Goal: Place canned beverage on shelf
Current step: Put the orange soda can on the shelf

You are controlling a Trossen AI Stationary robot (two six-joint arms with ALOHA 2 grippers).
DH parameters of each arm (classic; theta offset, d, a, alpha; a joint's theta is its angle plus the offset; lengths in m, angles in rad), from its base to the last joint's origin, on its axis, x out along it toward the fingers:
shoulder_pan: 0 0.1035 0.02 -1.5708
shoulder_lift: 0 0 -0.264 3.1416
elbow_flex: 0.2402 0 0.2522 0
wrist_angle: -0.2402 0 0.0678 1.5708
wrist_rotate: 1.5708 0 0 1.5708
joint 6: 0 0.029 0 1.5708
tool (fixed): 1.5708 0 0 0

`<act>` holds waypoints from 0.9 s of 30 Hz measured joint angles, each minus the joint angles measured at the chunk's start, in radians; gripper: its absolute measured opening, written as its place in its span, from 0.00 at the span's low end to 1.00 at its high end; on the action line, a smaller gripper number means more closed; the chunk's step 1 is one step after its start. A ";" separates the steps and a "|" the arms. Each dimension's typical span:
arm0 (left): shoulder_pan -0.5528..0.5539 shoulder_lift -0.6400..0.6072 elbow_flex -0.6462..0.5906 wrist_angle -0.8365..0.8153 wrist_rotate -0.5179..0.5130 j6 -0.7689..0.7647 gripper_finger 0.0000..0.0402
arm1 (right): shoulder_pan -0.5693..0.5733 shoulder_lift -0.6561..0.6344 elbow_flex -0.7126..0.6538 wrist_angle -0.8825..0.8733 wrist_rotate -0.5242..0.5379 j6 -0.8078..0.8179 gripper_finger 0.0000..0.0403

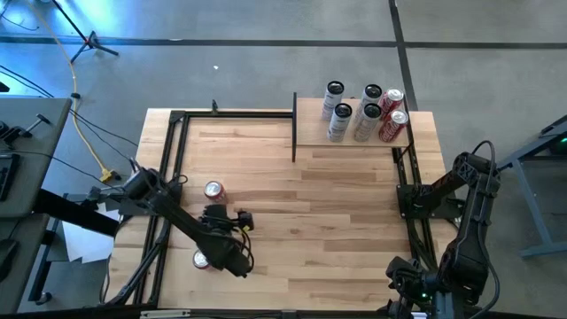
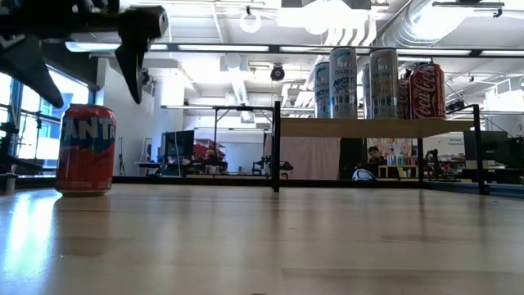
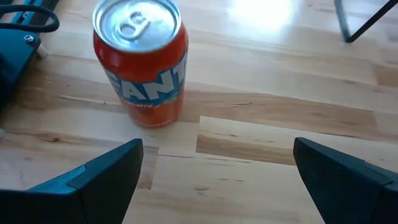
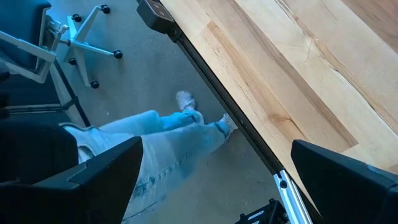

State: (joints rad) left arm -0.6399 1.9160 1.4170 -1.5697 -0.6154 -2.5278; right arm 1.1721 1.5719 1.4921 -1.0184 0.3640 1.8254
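An orange Fanta can (image 3: 143,62) stands upright on the striped wooden tabletop (image 1: 337,221), toward its left side (image 1: 213,190). My left gripper (image 3: 217,149) hangs open a little above and to the near side of the can, touching nothing; in the low view its fingers (image 2: 135,57) hover over the can (image 2: 85,149). The shelf (image 1: 306,133), a small light-wood board on black posts, stands at the far right and carries several cans (image 1: 365,115). My right gripper (image 4: 214,149) waits open over the table's near right edge.
A second can (image 1: 202,260) stands near the front left, half hidden under my left arm. A black metal frame (image 1: 173,168) runs along the table's left, far and right sides. A person's legs in jeans (image 4: 155,137) show beside the table's edge.
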 joint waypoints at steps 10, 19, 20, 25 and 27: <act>-0.051 -0.151 -0.026 0.002 0.003 0.039 0.98 | 0.000 0.000 0.000 0.000 0.000 0.000 0.99; -0.093 -0.316 -0.026 0.039 -0.014 0.260 0.98 | 0.000 0.000 0.000 0.000 0.000 0.000 0.99; -0.093 -0.325 -0.026 0.054 -0.018 0.293 0.98 | 0.000 0.000 0.000 0.000 0.000 0.000 0.99; -0.106 -0.345 -0.026 0.125 -0.096 0.417 0.98 | 0.000 0.000 0.000 0.000 0.000 0.000 0.99; -0.121 -0.346 -0.026 0.141 -0.166 0.429 0.98 | 0.000 0.000 0.000 0.000 0.000 0.000 0.99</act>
State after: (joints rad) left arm -0.7606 1.5700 1.3911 -1.4283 -0.7811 -2.0992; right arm 1.1722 1.5719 1.4921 -1.0187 0.3641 1.8252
